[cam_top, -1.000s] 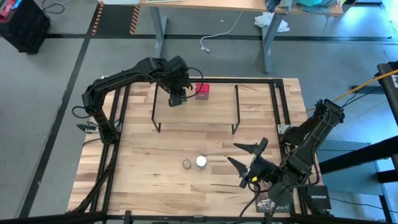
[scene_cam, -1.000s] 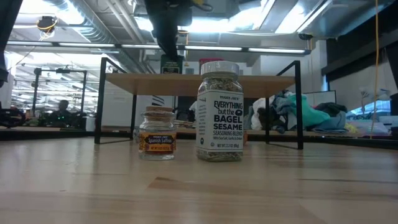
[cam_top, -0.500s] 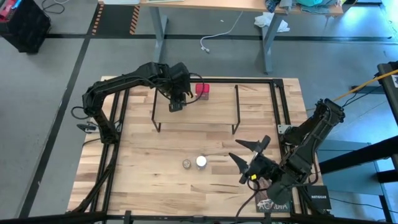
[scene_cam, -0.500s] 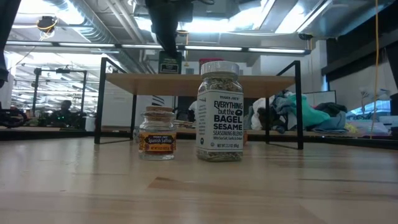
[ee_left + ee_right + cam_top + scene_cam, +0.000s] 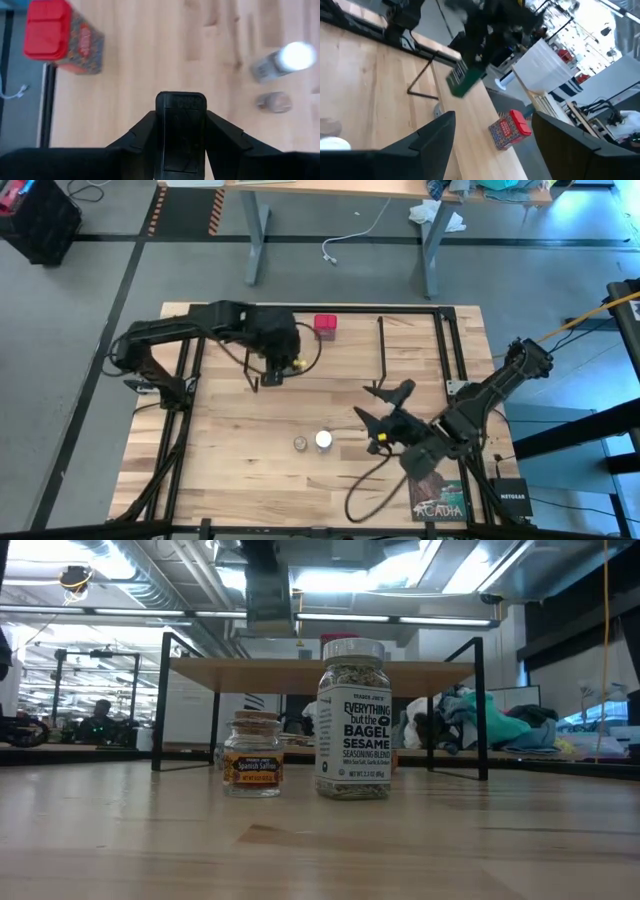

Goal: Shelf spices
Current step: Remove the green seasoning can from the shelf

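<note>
Two jars (image 5: 312, 441) stand below shelf (image 5: 340, 355).

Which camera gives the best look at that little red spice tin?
The left wrist view: the red tin shows close up, red lid and patterned side, standing on the shelf. The right wrist view shows it whole but farther off. The high view shows only a small red square. The low view shows only a bit of its red top.

Shelf (image 5: 340, 350) at table (image 5: 240, 470) rear centre. Square tin (image 5: 325, 326) on shelf's back edge, near mid. L gripper (image 5: 272, 376) over shelf's left-front corner, holding another tin (image 5: 180, 132). Small jar (image 5: 300, 443) and capped jar (image 5: 323, 440) side by side in front of shelf, small one left. R gripper (image 5: 385, 415) just right of them.
</note>
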### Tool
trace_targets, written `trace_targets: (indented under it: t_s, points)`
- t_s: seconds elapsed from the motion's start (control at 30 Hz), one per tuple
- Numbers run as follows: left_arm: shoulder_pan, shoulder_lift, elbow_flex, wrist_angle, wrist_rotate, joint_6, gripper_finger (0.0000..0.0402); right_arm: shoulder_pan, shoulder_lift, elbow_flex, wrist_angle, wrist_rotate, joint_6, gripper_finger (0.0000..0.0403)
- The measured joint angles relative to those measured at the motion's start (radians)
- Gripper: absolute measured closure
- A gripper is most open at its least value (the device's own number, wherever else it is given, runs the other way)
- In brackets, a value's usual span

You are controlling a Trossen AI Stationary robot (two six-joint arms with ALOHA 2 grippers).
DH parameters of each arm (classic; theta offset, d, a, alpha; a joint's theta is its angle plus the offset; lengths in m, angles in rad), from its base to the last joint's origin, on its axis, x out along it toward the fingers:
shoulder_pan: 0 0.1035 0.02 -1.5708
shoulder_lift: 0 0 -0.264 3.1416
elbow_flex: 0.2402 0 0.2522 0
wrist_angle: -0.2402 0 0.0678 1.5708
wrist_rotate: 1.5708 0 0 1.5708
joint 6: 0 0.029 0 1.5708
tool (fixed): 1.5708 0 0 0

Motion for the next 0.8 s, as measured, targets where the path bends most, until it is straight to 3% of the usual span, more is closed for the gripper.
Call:
trace_targets:
  t_s: [0.23, 0.4, 0.5, 0.8]
  points:
    - [-0.162, -0.048, 0.0, -0.027, -0.044, -0.103, 0.0282, -0.113, 0.0, 0.0, 0.02, -0.123, -0.114, 0.0134]
    - [-0.281, -0.045, 0.0, -0.054, -0.108, -0.171, 0.0282, -0.245, -0.016, 0.0, 0.119, -0.407, -0.263, 0.0134]
    - [-0.349, -0.044, 0.0, -0.055, -0.147, -0.221, 0.0282, -0.336, -0.037, 0.01, 0.125, -0.51, -0.341, 0.0134]
    - [-0.511, -0.043, 0.0, -0.077, -0.329, -0.409, 0.0282, -0.658, -0.08, 0.128, 0.022, -0.932, -0.374, 0.0134]
